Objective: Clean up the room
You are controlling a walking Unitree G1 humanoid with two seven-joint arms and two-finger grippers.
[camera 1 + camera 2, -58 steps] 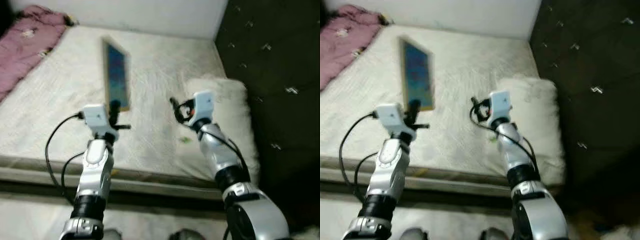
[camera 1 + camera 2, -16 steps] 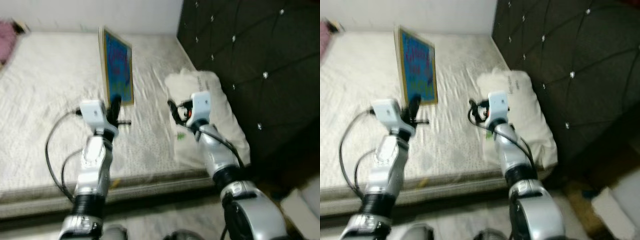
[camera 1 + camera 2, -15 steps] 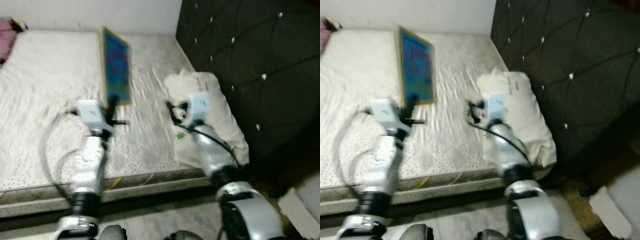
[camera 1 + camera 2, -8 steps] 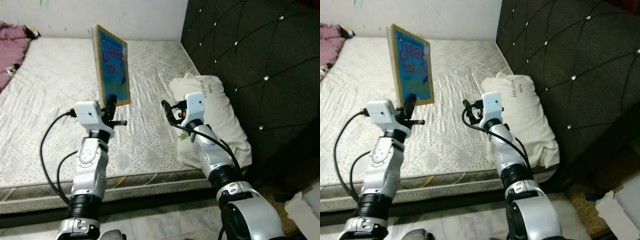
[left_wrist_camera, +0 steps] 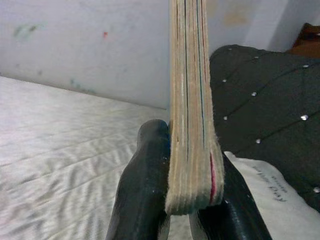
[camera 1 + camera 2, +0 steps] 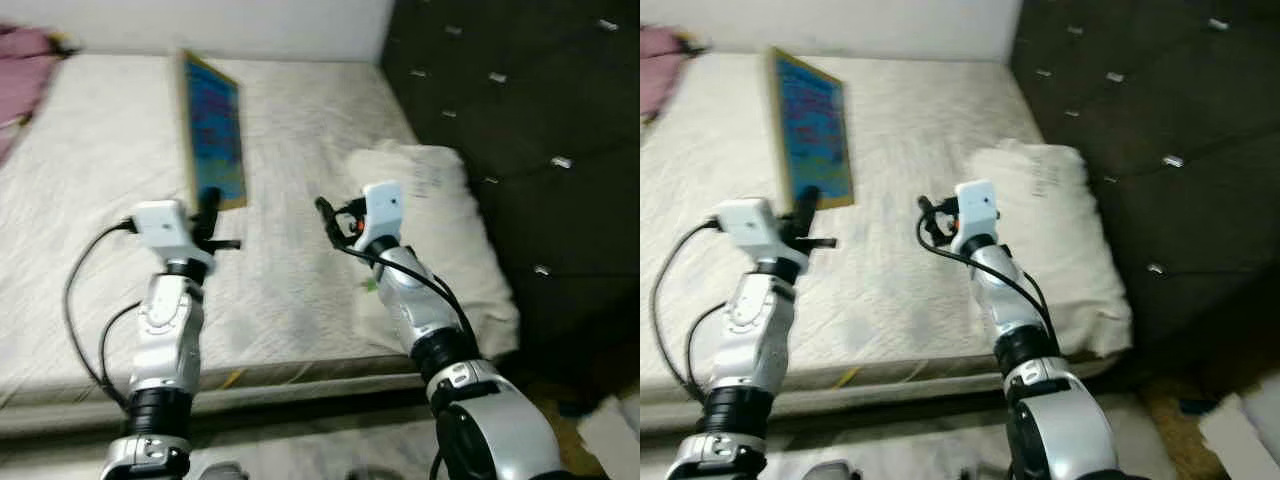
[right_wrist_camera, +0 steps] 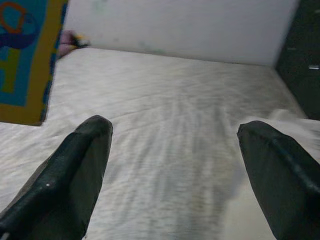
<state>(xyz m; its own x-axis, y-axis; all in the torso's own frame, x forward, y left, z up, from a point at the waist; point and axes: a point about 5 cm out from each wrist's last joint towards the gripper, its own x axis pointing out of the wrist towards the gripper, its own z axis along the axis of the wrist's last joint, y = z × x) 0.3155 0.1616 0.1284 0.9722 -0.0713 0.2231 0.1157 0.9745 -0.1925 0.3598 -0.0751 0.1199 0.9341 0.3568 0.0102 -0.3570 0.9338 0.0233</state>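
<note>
The left gripper (image 5: pixel 185 200) is clamped on the lower edge of a book (image 6: pixel 212 128), one black finger pressed against each cover, and holds it raised over the bed (image 6: pixel 80 200). The book stands on end, its long axis running up and away from the fingers toward the wall (image 5: pixel 75 45), with its blue cover turned toward the right gripper (image 7: pixel 170 175). It is a thin, flat picture book with a yellow-tan border around a bright blue front bearing coloured lettering that is too blurred to read; seen edge-on from the left wrist, its pale pages are stacked tight and a little worn at the gripped end. The right gripper hovers beside it, apart from the book, its two fingers spread wide with nothing between them, above the pale quilted bed. Just to the far side of the right gripper lies a white pillow (image 6: pixel 450 220), resting against a dark tufted headboard (image 6: pixel 540 120).
</note>
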